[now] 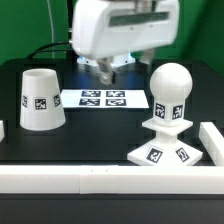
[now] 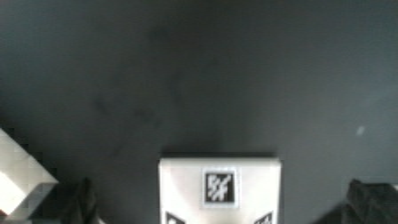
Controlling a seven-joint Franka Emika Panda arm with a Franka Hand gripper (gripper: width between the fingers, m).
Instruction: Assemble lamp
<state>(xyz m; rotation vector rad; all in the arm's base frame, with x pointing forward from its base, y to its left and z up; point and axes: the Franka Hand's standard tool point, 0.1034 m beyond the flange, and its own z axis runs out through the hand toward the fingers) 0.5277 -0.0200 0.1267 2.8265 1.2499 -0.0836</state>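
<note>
The stepped square base [image 1: 163, 152] lies on the black table at the exterior view's right. The rounded bulb [image 1: 170, 92] stands upright on it by its neck. The tapered shade [image 1: 42, 98] stands mouth down at the exterior view's left, apart from both. My gripper [image 1: 105, 68] hangs over the table, near the stepped base. In the wrist view the gripper [image 2: 217, 205] is open and empty. Its dark fingertips [image 2: 63, 200] stand wide apart.
White border rails run along the table's front [image 1: 100, 180], the exterior view's right [image 1: 212, 138] and its left [image 1: 3, 127]. A white edge [image 2: 22, 165] shows in a corner of the wrist view; I cannot tell what it is.
</note>
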